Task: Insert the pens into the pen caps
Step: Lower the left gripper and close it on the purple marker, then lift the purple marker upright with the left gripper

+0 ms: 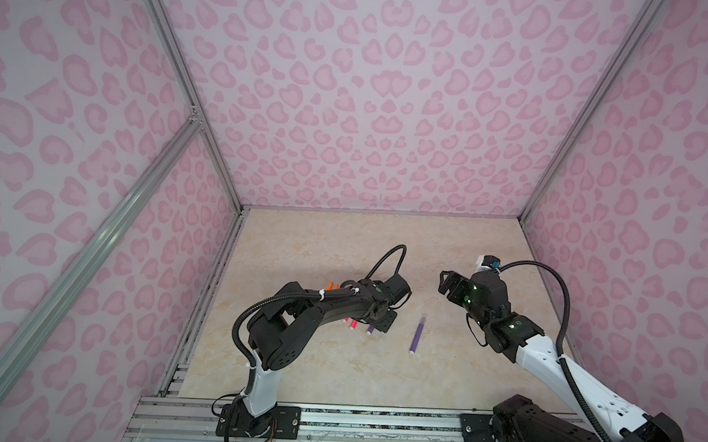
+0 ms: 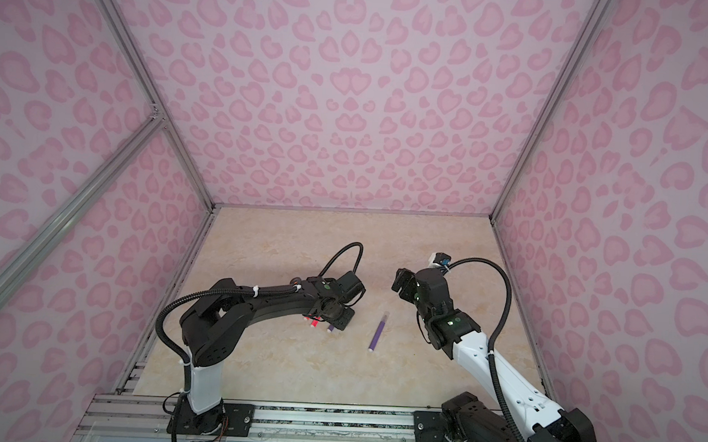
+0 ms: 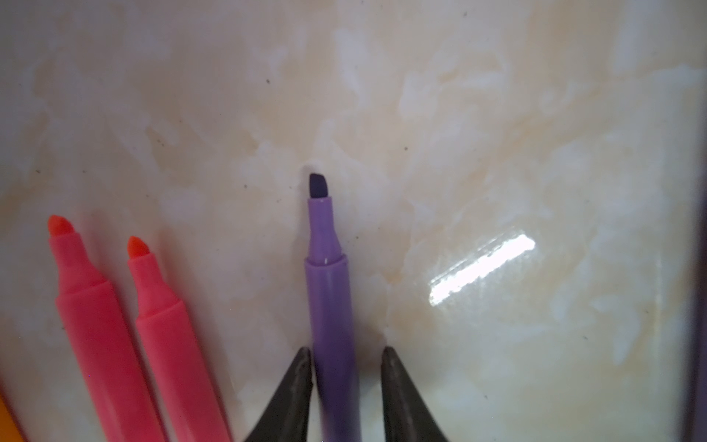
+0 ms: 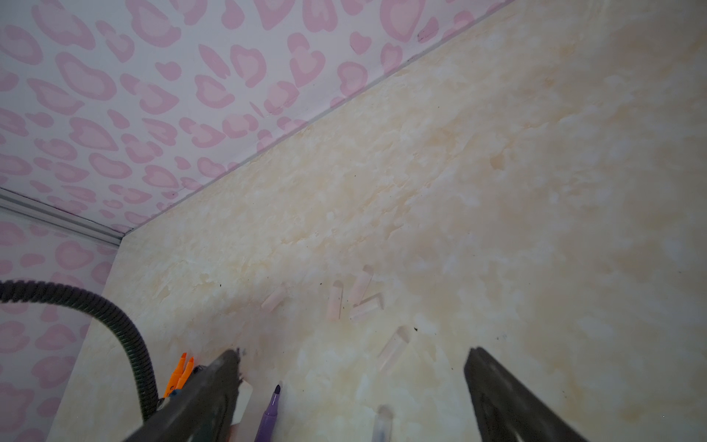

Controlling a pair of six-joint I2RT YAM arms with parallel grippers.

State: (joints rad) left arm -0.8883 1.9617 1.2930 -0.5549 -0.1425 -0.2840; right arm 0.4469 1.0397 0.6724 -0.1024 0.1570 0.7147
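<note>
The left claw (image 3: pixel 346 352) straddles the purple pen (image 3: pixel 329 291) low on its barrel, jaws narrowly parted. One finger (image 3: pixel 302 367) touches the barrel and the other stands just clear, so nothing is gripped yet. Best to centre on the barrel and then close squarely, so the pen does not roll toward the pink pens (image 3: pixel 95 329) just to its left. It lies left of centre, tip pointing far. The right claw (image 4: pixel 354 356) hangs wide apart and empty, with loose caps (image 4: pixel 334 302) lying beyond it.

3 pink heart-print walls (image 1: pixel 371 106) enclose a glossy, seemingly marble-patterned tabletop (image 1: pixel 322 245).
</note>
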